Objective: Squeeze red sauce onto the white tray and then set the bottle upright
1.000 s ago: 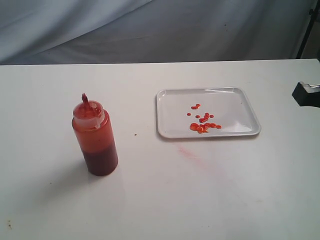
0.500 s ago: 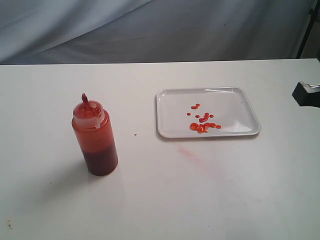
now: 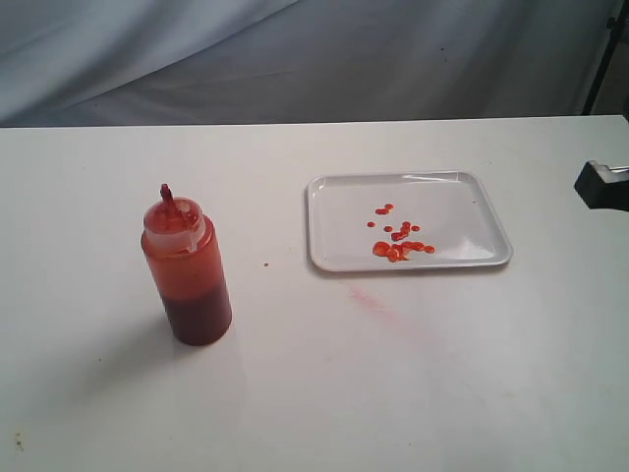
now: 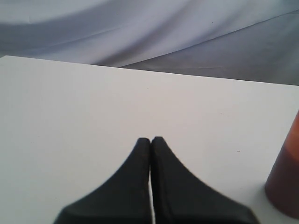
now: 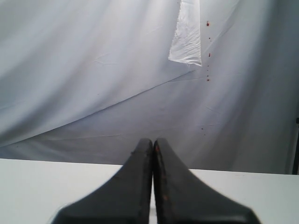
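Note:
The bottle (image 3: pixel 186 270) stands upright on the white table at the left, red nozzle on top, darker red at its base. Its lower side shows in the left wrist view as the bottle (image 4: pixel 286 182). The white tray (image 3: pixel 452 211) lies flat to the right of centre, with red sauce (image 3: pixel 397 240) in small drops and blobs on it. My left gripper (image 4: pixel 151 139) is shut with nothing in it. My right gripper (image 5: pixel 153 140) is also shut and empty; a dark part of it (image 3: pixel 601 184) shows at the exterior view's right edge.
A faint pink smear (image 3: pixel 371 300) marks the table in front of the tray. A small dark speck (image 3: pixel 265 264) lies between bottle and tray. A grey cloth backdrop (image 3: pixel 314 59) hangs behind the table's far edge.

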Robot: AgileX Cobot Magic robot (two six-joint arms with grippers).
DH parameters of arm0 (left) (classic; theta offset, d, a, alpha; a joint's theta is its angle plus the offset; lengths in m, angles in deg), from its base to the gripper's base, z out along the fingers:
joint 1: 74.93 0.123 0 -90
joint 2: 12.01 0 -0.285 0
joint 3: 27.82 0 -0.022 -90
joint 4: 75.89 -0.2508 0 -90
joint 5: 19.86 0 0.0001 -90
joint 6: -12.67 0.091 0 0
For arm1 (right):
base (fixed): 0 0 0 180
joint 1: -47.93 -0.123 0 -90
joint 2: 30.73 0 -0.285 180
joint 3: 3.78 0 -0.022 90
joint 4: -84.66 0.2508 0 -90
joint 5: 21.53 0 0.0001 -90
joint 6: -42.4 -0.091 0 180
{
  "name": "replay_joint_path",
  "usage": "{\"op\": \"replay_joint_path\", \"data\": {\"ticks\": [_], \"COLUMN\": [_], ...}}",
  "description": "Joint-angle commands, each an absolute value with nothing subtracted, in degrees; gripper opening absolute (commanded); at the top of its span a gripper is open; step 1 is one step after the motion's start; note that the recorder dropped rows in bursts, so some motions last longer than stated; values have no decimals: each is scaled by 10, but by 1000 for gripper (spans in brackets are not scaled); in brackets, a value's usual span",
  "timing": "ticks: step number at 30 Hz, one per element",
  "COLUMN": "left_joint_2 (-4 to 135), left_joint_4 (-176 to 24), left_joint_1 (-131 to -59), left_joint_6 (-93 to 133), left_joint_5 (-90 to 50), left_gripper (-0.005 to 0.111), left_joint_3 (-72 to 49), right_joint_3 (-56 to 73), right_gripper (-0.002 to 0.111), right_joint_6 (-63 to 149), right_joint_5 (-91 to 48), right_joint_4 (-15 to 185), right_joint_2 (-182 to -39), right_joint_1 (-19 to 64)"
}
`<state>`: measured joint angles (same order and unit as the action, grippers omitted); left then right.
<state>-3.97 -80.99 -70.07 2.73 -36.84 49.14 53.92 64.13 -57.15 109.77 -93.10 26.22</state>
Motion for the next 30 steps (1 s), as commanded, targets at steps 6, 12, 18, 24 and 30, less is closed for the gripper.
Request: {"op": "replay_joint_path", "data": {"ticks": [6, 12, 18, 24, 30], "left_joint_2": [-42, -42, -42, -42, -42], "left_joint_4": [-812, -812, -812, -812, -812], "left_joint_1": [-705, -705, -705, -705, -705], "left_joint_6": [27, 27, 27, 27, 27], "left_joint_5": [-364, -364, -364, -364, -364], "left_gripper": [0, 0, 0, 0, 0], "left_joint_3": [494, 494, 494, 494, 494], "right_joint_3": [542, 629, 734, 734, 734], "right_gripper": [0, 0, 0, 0, 0], "right_joint_6": [590, 557, 516, 515, 515], "right_joint_5": [-510, -427, -637, -639, -639], "right_joint_4": [1052, 905, 902, 902, 964], "right_joint_2": [-928, -928, -928, -928, -928], "right_joint_1": [268, 233, 210, 210, 210]}}
